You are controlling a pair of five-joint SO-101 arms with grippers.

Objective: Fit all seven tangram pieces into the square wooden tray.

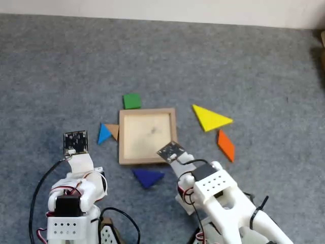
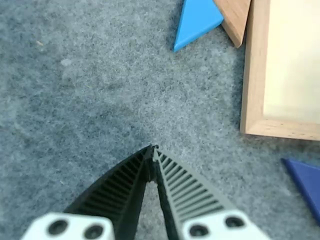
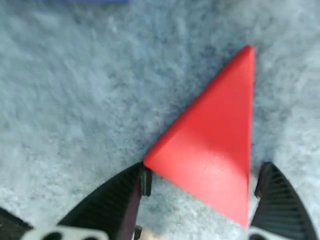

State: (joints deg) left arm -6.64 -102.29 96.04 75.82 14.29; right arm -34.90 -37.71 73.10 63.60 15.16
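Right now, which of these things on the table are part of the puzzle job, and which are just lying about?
Part of the job: square wooden tray; green square block; light blue triangle; plain wooden triangle; dark blue triangle; yellow triangle; orange parallelogram; red triangle, between the right hand and its open fingers.

Just there: grey felt table cover; black cables.

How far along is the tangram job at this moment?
Done: nothing; the tray holds no pieces. In hand: the right tool is open, straddling the red triangle on the carpet. Remaining: all seven, including the green square, light blue triangle, tan triangle, dark blue triangle, yellow triangle and orange parallelogram lying outside the tray. The left tool is shut.
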